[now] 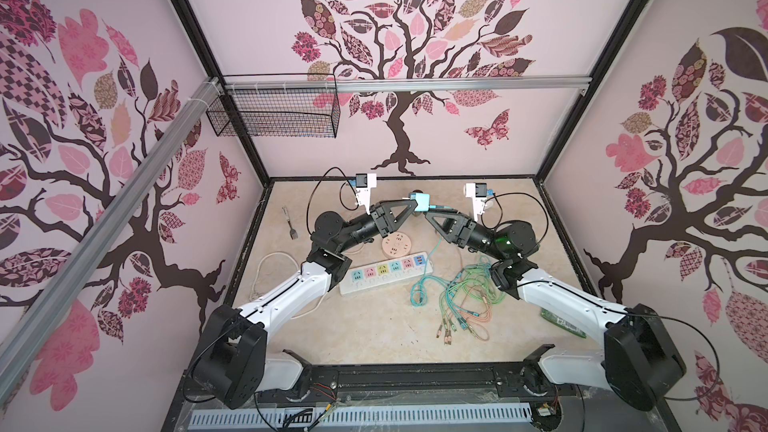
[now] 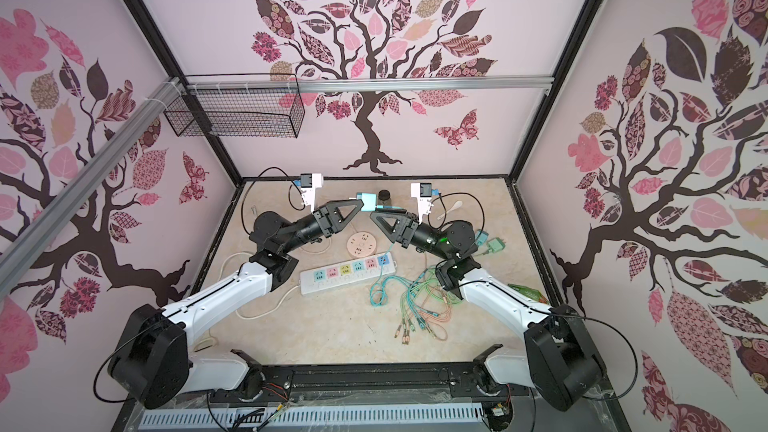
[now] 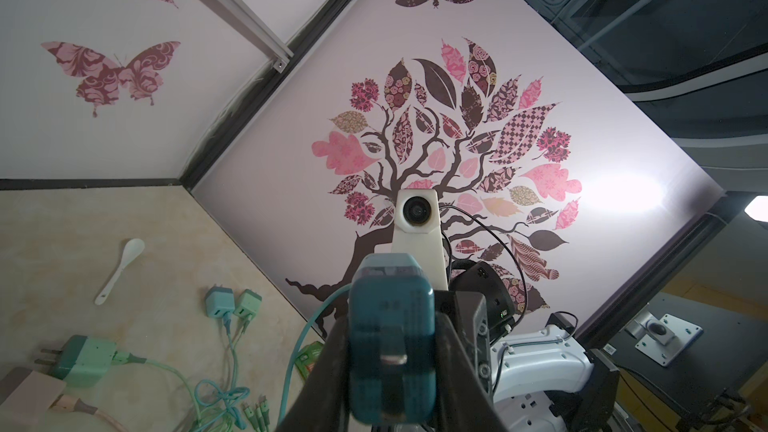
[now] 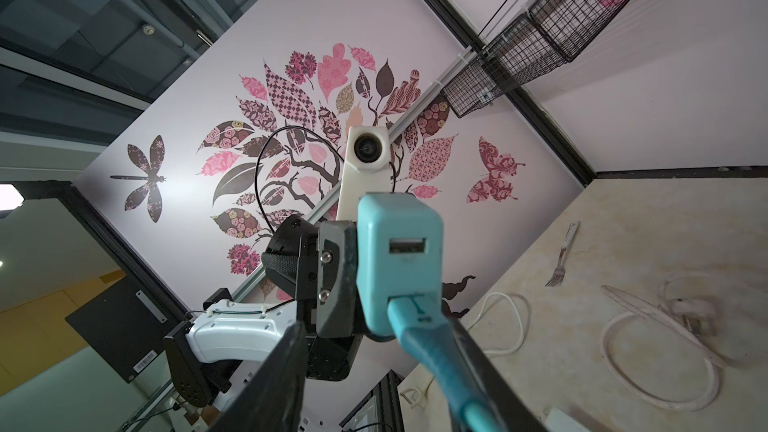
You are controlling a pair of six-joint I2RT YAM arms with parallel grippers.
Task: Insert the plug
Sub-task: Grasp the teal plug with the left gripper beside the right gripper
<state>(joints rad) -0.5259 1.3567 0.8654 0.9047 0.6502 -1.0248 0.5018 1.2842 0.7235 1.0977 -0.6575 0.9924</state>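
— Teal adapter (image 4: pixel 399 251), where's it at?
— Up in the air mid-cell, clenched in the left gripper (image 3: pixel 392 338), well above the table (image 1: pixel 374 338). USB plug (image 4: pixel 409 309) sits in its lower port; upper port's empty.
— R side?
— Right gripper (image 1: pixel 429 213) has a finger either side of the plug. Wrist view shows a gap on one side, so jaws apart, not clamped.
— Which step, then?
— The insertion itself, prob. near the end. No metal showing at the port, so it looks seated or v. close. Can't confirm full depth.
— Next?
— Nip the plug, short straight push along the port axis, L arm bracing. No twist.
— Anything in the way?
— Nothing betw. the two. Cable (image 4: pixel 436 363) hangs down to the cable tangle (image 1: pixel 465 297) beside the power strip (image 1: pixel 384 274), so it could drag. Round socket (image 1: pixel 396 245) lies below. Fork (image 1: pixel 289 224), spoon (image 3: pixel 120 270) and spare chargers (image 3: pixel 232 303) are well apart.
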